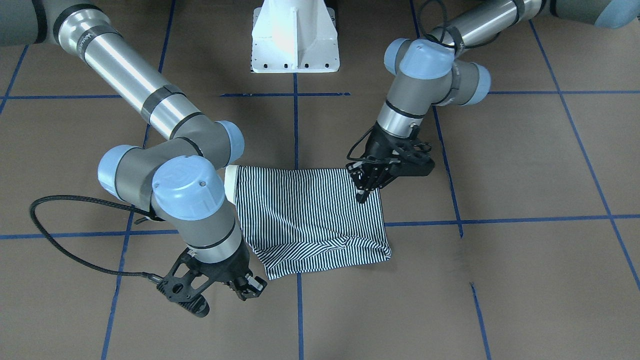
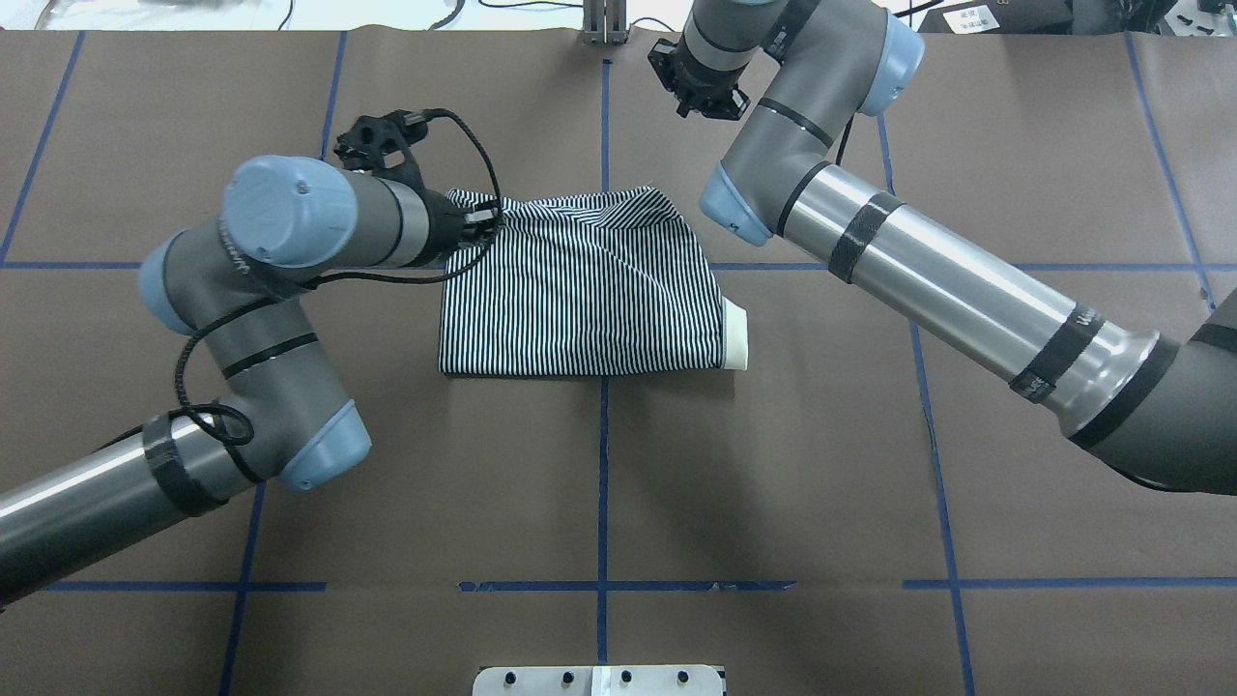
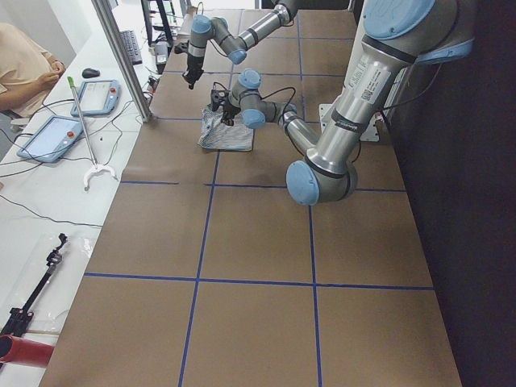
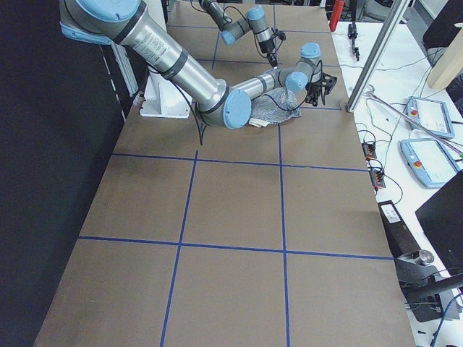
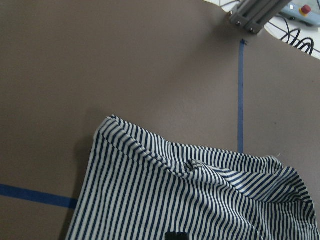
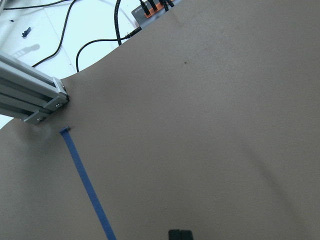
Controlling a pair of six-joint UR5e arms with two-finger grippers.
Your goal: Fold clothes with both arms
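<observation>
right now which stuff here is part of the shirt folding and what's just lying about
Part of the job:
striped polo shirt, folded over
left end effector, tips at the shirt's edge
right end effector, beside the shirt, holding nothing

Just lying about:
white pedestal base
teach pendants
aluminium post

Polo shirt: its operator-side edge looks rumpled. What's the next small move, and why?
Probably bring the right gripper onto the striped polo shirt at the corner beside it. The left gripper is at the shirt's edge on its side, jaws looking closed, while the right hangs off the cloth. The operator-side edge lies rumpled, so a two-armed fold likely needs both sides held.
</observation>
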